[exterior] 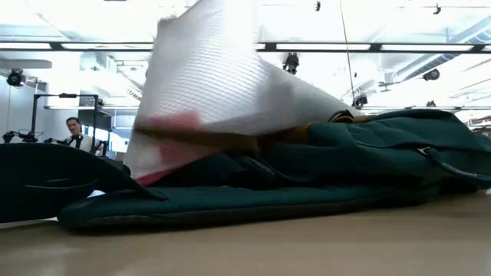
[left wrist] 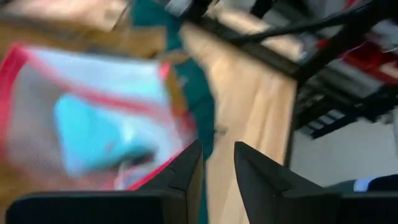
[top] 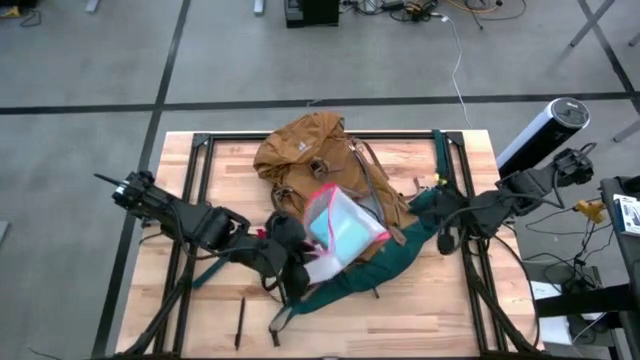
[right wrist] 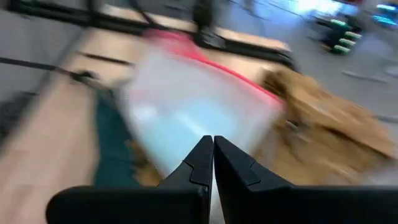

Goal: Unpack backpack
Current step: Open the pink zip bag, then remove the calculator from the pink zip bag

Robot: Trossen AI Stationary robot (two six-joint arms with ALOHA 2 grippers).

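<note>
The mustard-tan backpack point(top: 305, 150) lies mid-table, its dark green back panel and straps point(top: 370, 270) toward the near side. A clear pink-edged pouch point(top: 345, 230) with something light blue inside stands tilted on the backpack; the low view shows the pouch point(exterior: 222, 84) raised above the green panel. My left gripper point(left wrist: 217, 162) is open at the pouch's near left corner, with only bare table showing between its fingers. My right gripper point(right wrist: 212, 143) is shut, holds nothing, and hovers over the backpack's right side point(top: 435, 213). My left gripper has one finger point(left wrist: 186, 171) right beside the pouch's pink-edged corner point(left wrist: 163, 169). Whether they touch I cannot tell. Nothing lies between the fingers.
Black frame rails point(top: 195, 190) run along the table's left and right sides. One dark stick lies near the front edge. A white and black cylinder point(top: 545, 130) stands off the table's right. A person point(exterior: 74, 130) sits far behind.
</note>
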